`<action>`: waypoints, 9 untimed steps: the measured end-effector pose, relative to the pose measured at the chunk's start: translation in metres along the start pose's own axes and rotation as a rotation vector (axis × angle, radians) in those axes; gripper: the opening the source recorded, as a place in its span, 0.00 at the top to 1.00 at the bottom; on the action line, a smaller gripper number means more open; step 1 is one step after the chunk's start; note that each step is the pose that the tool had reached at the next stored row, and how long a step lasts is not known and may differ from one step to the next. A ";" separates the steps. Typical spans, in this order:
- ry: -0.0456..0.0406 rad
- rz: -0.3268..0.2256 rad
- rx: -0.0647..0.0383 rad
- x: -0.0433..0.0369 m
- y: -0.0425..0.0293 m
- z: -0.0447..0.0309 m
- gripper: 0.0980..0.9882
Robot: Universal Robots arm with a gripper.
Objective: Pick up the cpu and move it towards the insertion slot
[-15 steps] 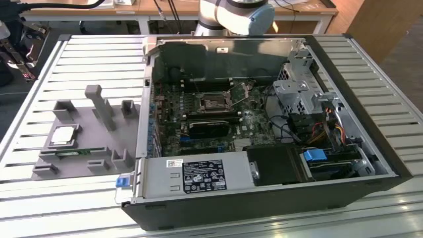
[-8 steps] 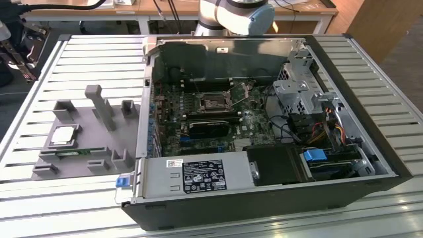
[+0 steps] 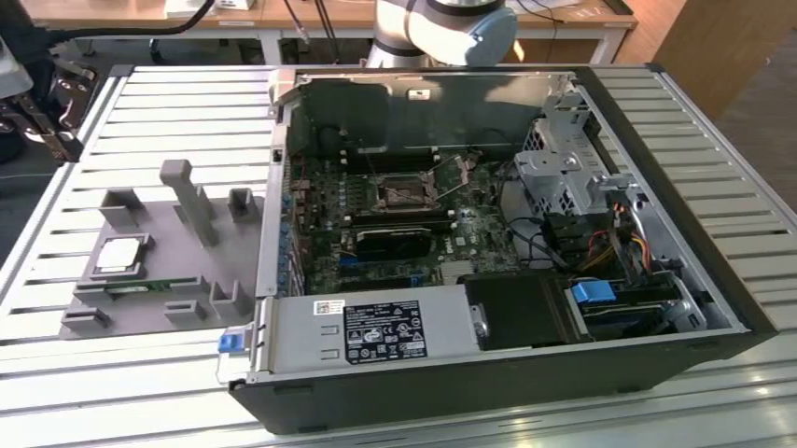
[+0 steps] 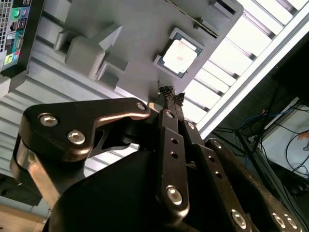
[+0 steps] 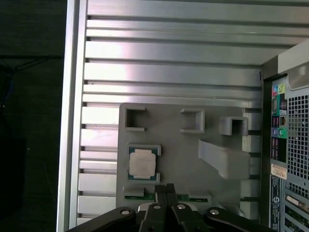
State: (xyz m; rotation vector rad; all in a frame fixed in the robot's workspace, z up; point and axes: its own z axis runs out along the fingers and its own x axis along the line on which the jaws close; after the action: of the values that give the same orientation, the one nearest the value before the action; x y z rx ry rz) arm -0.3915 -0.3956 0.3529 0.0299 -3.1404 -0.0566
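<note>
**Exterior view.**
- Slatted metal table (image 3: 162,103), carrying all items.
- Open computer case (image 3: 697,168) on the table, side panel off.
- Green motherboard (image 3: 468,233) on the case floor.
- Insertion slot (image 3: 401,191): square metal frame with a dark centre, on the motherboard towards the case's far wall. It holds no chip.
- Flat black block (image 3: 386,241), just beside the slot on its near side.
- Grey tray (image 3: 156,266) on the table, beside the case on the exterior view's left.
- Cpu (image 3: 121,254): lies flat in a square pocket near the tray edge farthest from the case, well apart from the slot.
- Narrow green strip (image 3: 137,287), in the tray just beside the cpu.
- Arm base (image 3: 449,28), at the table's far edge.

**Second wrist view.**
- Gripper (image 4: 171,96): fingers pressed together, nothing between them. It hangs over the tray (image 4: 135,29).
- Cpu (image 4: 181,57): silvery top up, seated in its pocket, close to the fingertips but not touched.
- Table slats (image 4: 217,82) beyond the tray edge.

**First wrist view.**
- Gripper (image 5: 167,187): tips closed against each other and empty, seen over the green strip (image 5: 130,196).
- Cpu (image 5: 143,163): in its pocket next to that strip, near the tray's (image 5: 178,154) outer edge.
- Case rear panel (image 5: 282,145) along the tray's opposite side.
</note>
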 end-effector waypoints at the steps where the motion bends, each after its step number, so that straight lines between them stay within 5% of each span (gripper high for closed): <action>1: -0.0002 0.000 0.000 0.0005 -0.0001 0.0018 1.00; 9: -0.0009 0.000 0.000 0.0031 -0.0006 0.0164 1.00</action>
State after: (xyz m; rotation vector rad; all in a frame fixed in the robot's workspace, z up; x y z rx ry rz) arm -0.3946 -0.3957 0.3365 0.0300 -3.1413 -0.0565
